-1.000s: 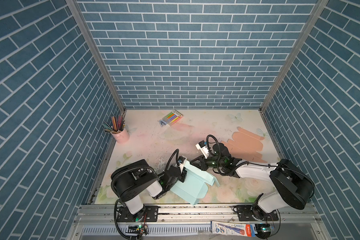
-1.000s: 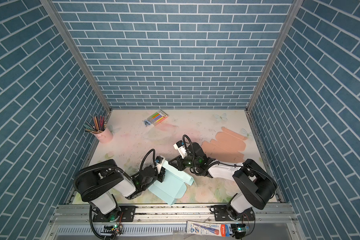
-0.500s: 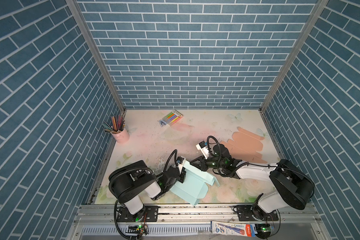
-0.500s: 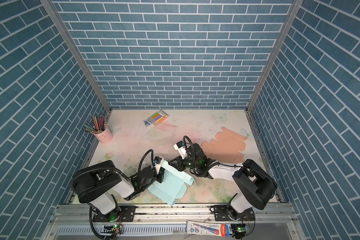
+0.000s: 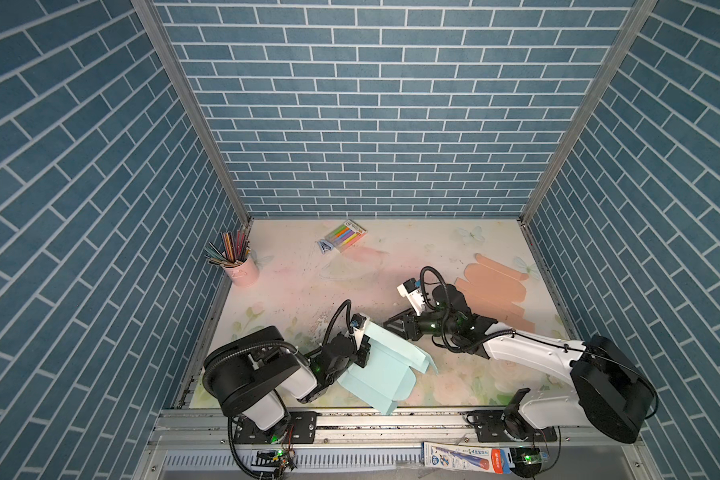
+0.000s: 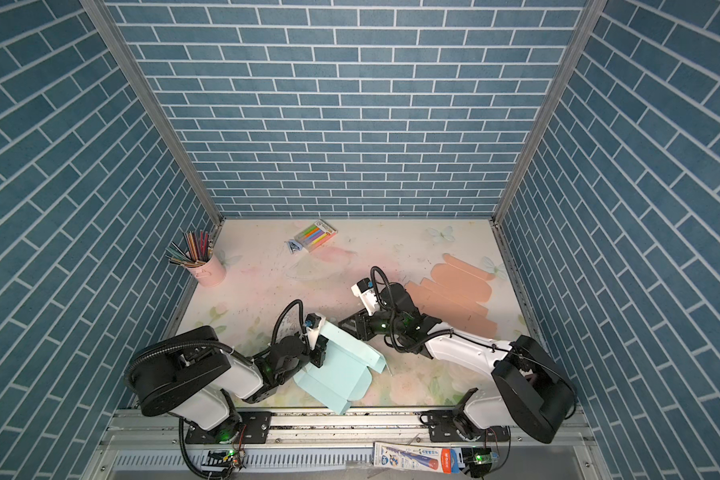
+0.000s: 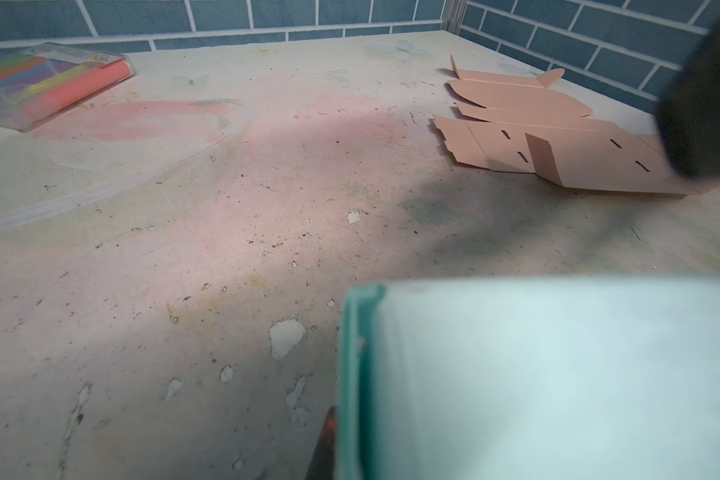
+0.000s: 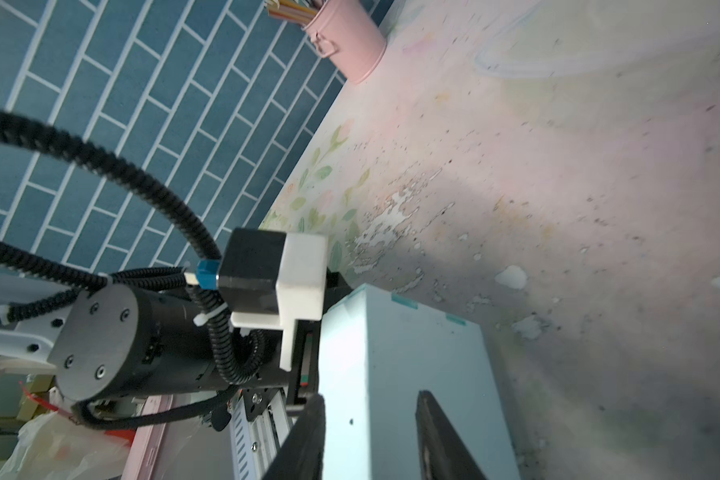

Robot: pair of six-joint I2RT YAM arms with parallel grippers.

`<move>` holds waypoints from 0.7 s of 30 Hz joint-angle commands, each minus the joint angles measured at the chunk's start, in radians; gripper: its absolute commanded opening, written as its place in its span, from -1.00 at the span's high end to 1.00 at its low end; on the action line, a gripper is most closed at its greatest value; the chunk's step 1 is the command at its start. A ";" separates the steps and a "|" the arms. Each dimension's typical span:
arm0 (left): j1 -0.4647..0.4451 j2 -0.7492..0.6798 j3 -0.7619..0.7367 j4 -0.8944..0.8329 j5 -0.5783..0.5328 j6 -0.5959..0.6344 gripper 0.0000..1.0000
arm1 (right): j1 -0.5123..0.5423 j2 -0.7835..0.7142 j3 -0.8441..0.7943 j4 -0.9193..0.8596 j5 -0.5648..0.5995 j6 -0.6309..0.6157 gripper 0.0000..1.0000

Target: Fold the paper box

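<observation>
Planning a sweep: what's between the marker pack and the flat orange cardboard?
Only bare, stained table, from marker pack to cardboard; the left wrist view shows it.

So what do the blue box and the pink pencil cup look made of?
Blue box: thin matte card, probably; creased panels and die-cut flaps. Pink pencil cup: likely painted metal; smooth, faintly shiny wall and a small wire handle.

Soft, even light is filling both top views, and only faint shadows are lying on the tabletop. In the left wrist view the teal paper box is blurring at close range, the marker case is sitting out of focus, and a broad shadow is darkening the surface. The right wrist view is showing dimmer shading beside the box.
</observation>
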 commanded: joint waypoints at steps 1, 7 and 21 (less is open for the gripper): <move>-0.008 -0.018 -0.014 0.007 0.000 -0.004 1.00 | -0.075 -0.012 0.019 -0.071 0.020 -0.032 0.24; -0.011 -0.046 -0.014 -0.002 0.001 -0.006 1.00 | -0.114 0.114 0.053 -0.072 0.016 -0.100 0.35; -0.012 -0.088 0.007 -0.055 0.014 0.010 1.00 | 0.006 0.343 0.077 0.066 -0.138 -0.094 0.58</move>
